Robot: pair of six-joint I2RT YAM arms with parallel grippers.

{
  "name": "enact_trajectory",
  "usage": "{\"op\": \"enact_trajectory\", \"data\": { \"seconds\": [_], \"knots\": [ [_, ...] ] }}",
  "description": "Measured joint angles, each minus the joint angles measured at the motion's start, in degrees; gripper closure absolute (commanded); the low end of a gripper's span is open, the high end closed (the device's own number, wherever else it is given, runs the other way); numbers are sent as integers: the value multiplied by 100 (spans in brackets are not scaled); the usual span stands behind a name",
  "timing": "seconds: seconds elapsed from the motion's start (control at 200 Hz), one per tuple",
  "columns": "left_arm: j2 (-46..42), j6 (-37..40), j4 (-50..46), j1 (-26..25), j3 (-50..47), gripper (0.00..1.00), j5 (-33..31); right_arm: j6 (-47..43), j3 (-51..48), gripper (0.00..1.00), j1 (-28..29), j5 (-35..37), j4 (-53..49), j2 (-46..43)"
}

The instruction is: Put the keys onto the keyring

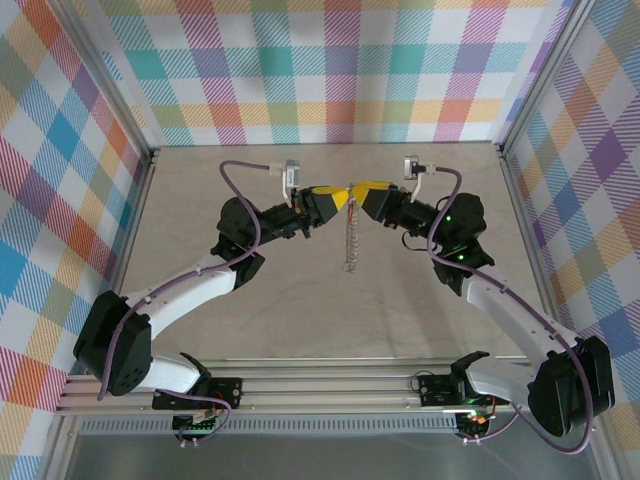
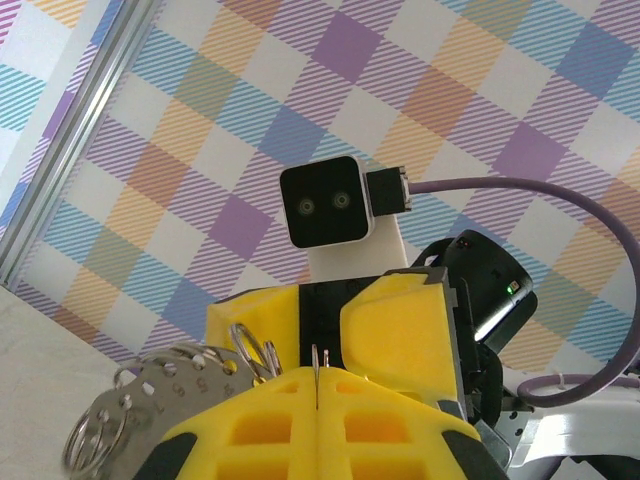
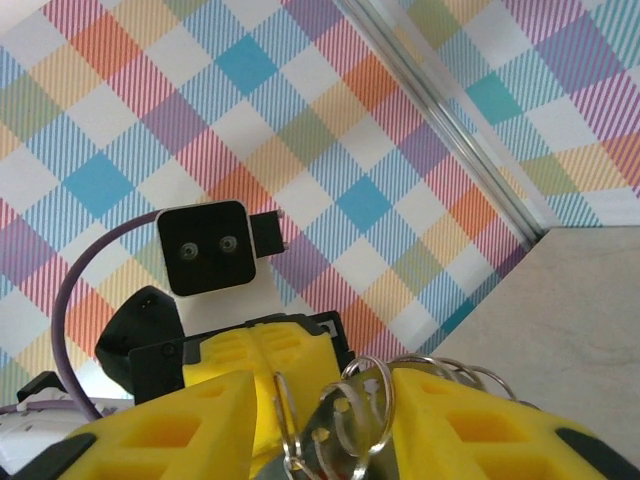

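Note:
The keyring (image 1: 349, 240) hangs edge-on above the table's middle, its fringe of small grey rings trailing down. Both grippers meet at its top. My left gripper (image 1: 340, 197) is shut on the thin ring wire (image 2: 316, 358), pinched between its yellow fingers (image 2: 250, 430). A holed metal tag (image 2: 150, 395) and small rings dangle just left of them. My right gripper (image 1: 362, 197) faces it, its fingers (image 3: 170, 430) apart, with the ring wire (image 3: 283, 410), small rings and the tag (image 3: 345, 440) in the gap. The red-headed key shows only as a bit of red among the hanging rings.
The beige tabletop (image 1: 250, 320) lies below the hanging ring, bounded by plaid walls (image 1: 330, 70) at the back and both sides. Each wrist camera (image 2: 325, 203) looks straight at the other (image 3: 205, 247). Purple cables (image 1: 232, 175) loop beside both arms.

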Motion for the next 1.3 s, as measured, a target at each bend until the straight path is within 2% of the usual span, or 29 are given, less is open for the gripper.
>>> {"op": "enact_trajectory", "data": {
  "seconds": [0.16,0.205,0.275,0.33,0.52,0.77,0.91,1.305],
  "knots": [
    [50,-37,26,0,0,100,0,-2,-4,67,35,-7,-2,-2],
    [57,-48,37,0,0,100,0,0,-4,64,35,-20,-4,-4],
    [59,-57,59,0,0,100,-2,-9,-20,51,35,-15,-28,-24],
    [59,-59,72,0,0,100,0,-94,-50,45,35,26,-101,-81],
    [59,-59,83,0,0,100,0,-289,-210,42,-2,433,-570,-533],
    [59,-57,85,0,0,100,0,-389,-227,52,-46,597,-673,-763],
    [59,-57,83,0,0,100,0,-350,-227,58,-48,382,-503,-651],
    [59,-57,83,0,0,100,0,-190,-227,67,-39,-109,-4,-297]
  ]
}}
